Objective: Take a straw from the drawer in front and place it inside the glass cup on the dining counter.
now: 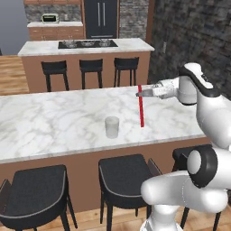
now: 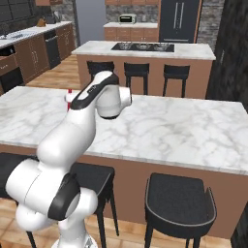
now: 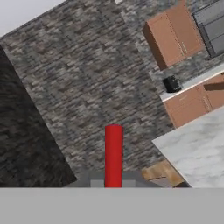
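Gripping the straw (image 1: 141,110), tool (image 1: 139,94) closed.

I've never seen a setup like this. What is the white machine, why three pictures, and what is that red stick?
The white machine is a robot arm in a computer-drawn kitchen. Two pictures come from cameras riding on its base, behind it to the left and right. The third comes from a camera on its hand, looking along the gripper. The gripper holds a red straw upright near its top end, over the long marble counter. A clear glass cup stands on that counter, to the straw's left in the left picture. Black stools line the near side.
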### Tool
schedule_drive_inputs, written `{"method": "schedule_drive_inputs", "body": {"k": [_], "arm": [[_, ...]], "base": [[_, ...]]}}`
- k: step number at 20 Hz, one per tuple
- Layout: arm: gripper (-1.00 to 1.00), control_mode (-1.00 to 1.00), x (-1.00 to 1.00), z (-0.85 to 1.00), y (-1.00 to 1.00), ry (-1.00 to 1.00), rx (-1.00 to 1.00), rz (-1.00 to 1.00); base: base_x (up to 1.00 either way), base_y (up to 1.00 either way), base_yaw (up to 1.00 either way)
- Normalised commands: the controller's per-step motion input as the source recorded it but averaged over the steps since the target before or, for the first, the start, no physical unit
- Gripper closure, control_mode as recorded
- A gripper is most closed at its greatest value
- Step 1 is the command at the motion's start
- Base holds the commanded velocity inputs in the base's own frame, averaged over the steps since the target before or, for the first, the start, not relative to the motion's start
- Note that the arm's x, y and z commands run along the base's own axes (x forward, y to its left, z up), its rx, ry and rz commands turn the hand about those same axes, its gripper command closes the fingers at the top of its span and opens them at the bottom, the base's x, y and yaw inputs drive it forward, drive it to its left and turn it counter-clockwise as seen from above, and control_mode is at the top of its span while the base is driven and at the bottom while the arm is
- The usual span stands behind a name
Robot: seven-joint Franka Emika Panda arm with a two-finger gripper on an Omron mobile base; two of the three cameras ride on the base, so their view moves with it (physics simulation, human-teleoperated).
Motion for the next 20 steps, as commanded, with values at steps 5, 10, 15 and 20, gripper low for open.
{"method": "schedule_drive_inputs", "body": {"k": [5, 10, 15, 20], "arm": [[1.0, -1.0, 0.16, 0.08, 0.1, -0.37, 0.06, 0.14], [1.0, -1.0, 0.34, 0.16, 0.06, -0.28, 0.04, 0.13], [1.0, -1.0, 0.11, 0.01, 0.04, -0.24, 0.04, 0.14], [1.0, -1.0, 0.13, -0.08, 0.03, -0.24, 0.03, 0.14]], "base": [[0.0, 0.0, 0.0], [0.0, 0.0, 0.0], [0.0, 0.0, 0.0], [0.0, 0.0, 0.0]]}}
